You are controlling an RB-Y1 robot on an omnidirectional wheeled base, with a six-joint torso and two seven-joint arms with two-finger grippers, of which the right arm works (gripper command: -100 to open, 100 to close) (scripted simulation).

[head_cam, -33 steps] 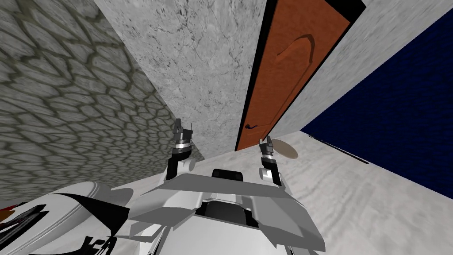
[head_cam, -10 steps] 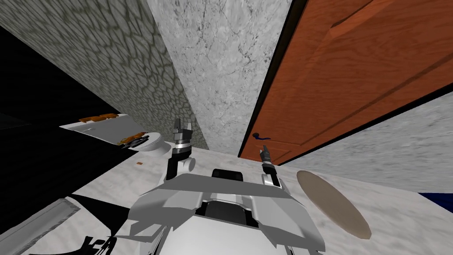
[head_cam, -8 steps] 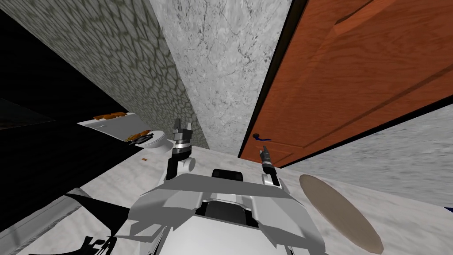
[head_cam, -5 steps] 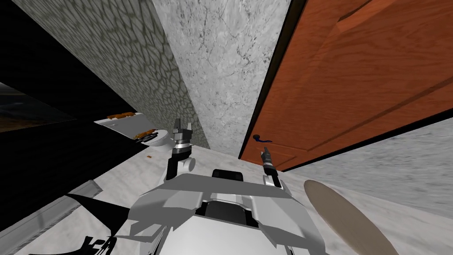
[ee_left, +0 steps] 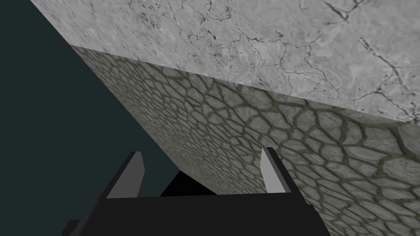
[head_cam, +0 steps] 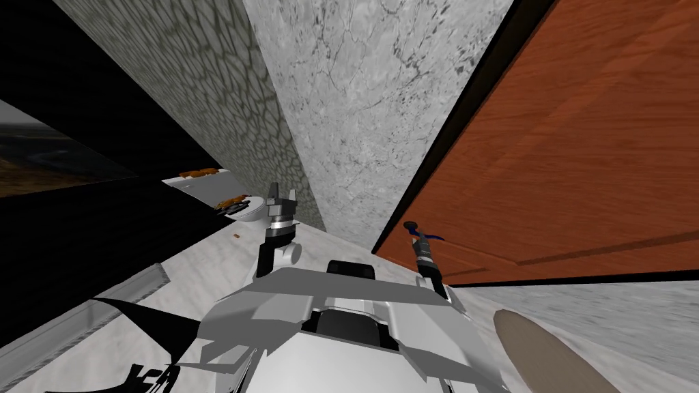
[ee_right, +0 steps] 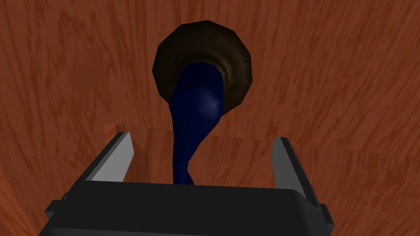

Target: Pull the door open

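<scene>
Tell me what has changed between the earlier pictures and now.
I drove closer to the door, and the right gripper reached forward: the dark blue handle now lies between its open fingers, not gripped. The left gripper stayed raised and open; the door stayed shut.

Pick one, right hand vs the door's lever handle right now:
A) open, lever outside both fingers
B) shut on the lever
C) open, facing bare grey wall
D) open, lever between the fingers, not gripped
D: in the right wrist view the right hand stands open, and the dark blue lever runs down between its fingers with a gap on each side.
</scene>
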